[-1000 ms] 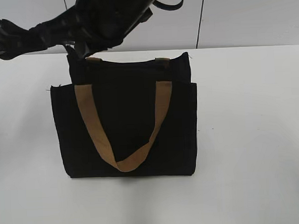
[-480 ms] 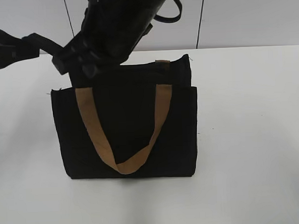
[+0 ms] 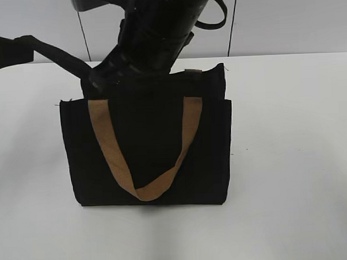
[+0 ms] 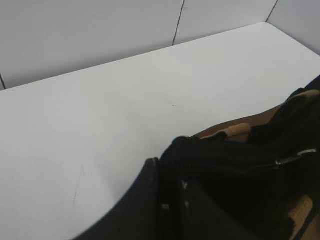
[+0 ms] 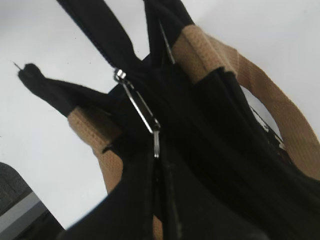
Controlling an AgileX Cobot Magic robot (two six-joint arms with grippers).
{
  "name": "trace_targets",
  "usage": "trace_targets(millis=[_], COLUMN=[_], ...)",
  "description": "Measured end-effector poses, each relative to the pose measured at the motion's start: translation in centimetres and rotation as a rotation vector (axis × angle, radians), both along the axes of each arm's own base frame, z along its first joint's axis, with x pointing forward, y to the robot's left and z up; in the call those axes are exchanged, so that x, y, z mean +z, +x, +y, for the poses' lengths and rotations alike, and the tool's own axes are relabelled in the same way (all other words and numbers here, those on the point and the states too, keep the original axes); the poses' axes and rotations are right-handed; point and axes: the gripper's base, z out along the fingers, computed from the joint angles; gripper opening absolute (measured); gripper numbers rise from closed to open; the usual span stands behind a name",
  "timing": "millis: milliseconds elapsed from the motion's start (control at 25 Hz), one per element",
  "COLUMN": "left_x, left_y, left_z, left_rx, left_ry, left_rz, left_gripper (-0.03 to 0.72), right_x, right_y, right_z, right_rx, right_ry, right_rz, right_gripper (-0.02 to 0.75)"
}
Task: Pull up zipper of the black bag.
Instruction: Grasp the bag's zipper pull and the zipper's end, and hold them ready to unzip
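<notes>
The black bag [image 3: 151, 154] stands upright on the white table [image 3: 296, 159], with its tan handle [image 3: 147, 190] hanging down its front. My right gripper [image 5: 159, 161] is shut on the tip of the silvery zipper pull tab [image 5: 141, 106] above the bag's top seam. In the exterior view it [image 3: 118, 69] reaches down from above onto the left part of the top edge. My left gripper [image 4: 170, 172] is shut on a black strap that runs to the bag's [image 4: 225, 165] end; in the exterior view it [image 3: 86, 73] sits beyond the bag's top left corner. The zip line itself is hidden among fabric folds.
A pale panelled wall [image 3: 284, 16] rises behind the table's far edge. The black right arm reaches above the bag's left half and hides its top left corner. White table surface lies to the left, right and front of the bag.
The right arm has moved right along the bag's top edge and now covers the top left corner. The left arm has drifted slightly away from that corner. The bag has kept its place.
</notes>
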Motion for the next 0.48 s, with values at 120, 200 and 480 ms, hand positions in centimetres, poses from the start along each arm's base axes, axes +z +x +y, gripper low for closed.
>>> trace_targets(millis=[120,200,480], left_x=[-0.1,-0.1,-0.3], left_y=[-0.1,-0.1,0.1], left_z=[0.0,0.0,0.1], left_rx=[-0.001,-0.006,0.005], left_ry=[-0.002,-0.004,0.0], left_rz=[0.004,0.005,0.009], left_gripper=[0.022,0.022,0.022], right_x=[0.2,0.4,1.1], right_y=[0.0,0.0,0.9], right_z=[-0.6,-1.0,-4.1], right_rx=[0.021,0.021,-0.025], right_ry=[-0.026,-0.03,-0.076], right_rz=[0.018,0.028,0.102], right_gripper=[-0.015,-0.015,-0.015])
